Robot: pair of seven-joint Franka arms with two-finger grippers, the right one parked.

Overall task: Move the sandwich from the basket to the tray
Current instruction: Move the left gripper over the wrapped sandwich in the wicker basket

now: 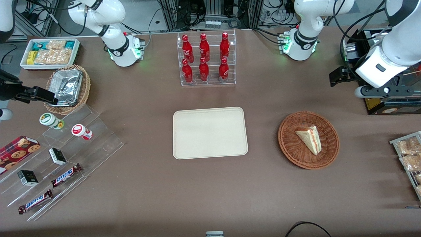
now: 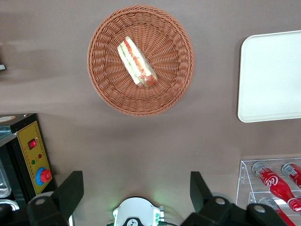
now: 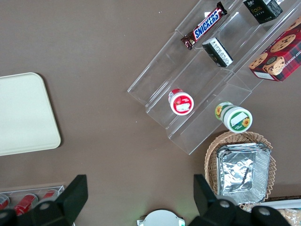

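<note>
The sandwich [image 1: 309,138], a pale bread wedge with red and green filling, lies in the round reddish-brown basket [image 1: 289,144] toward the working arm's end of the table. The cream tray [image 1: 210,132] sits bare at the table's middle, beside the basket. My gripper [image 1: 338,76] hangs high above the table, farther from the front camera than the basket, open and empty. In the left wrist view the sandwich [image 2: 136,62] lies in the basket [image 2: 108,80], well away from my spread gripper [image 2: 135,181]. The tray's corner [image 2: 273,75] also shows there.
A clear rack of red bottles [image 1: 207,59] stands farther from the front camera than the tray. A black control box [image 1: 391,102] and a snack rack [image 1: 409,158] sit at the working arm's end. Acrylic steps with snacks [image 1: 65,148] lie toward the parked arm's end.
</note>
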